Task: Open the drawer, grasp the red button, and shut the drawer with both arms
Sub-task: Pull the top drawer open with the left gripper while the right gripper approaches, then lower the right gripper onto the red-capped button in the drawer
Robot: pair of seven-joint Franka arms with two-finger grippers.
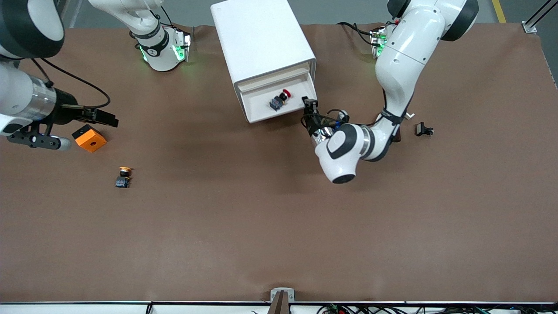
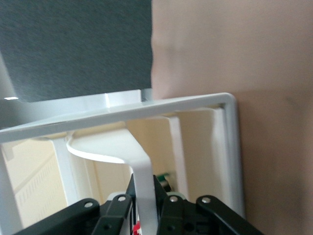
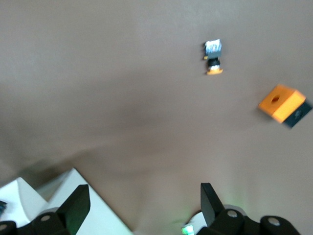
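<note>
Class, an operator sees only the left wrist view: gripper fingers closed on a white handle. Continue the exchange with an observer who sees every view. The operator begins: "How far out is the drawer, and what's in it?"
Observer: The drawer stands pulled out of the cabinet, with the left gripper at its front, and the red-capped button lies inside.
Operator: Where is the right gripper?
Observer: The right gripper is open, above the table beside the orange cube, toward the right arm's end.
Operator: Anything I might mistake for the button?
Observer: A yellow-capped button lies on the table, nearer the front camera than the cube.
</note>
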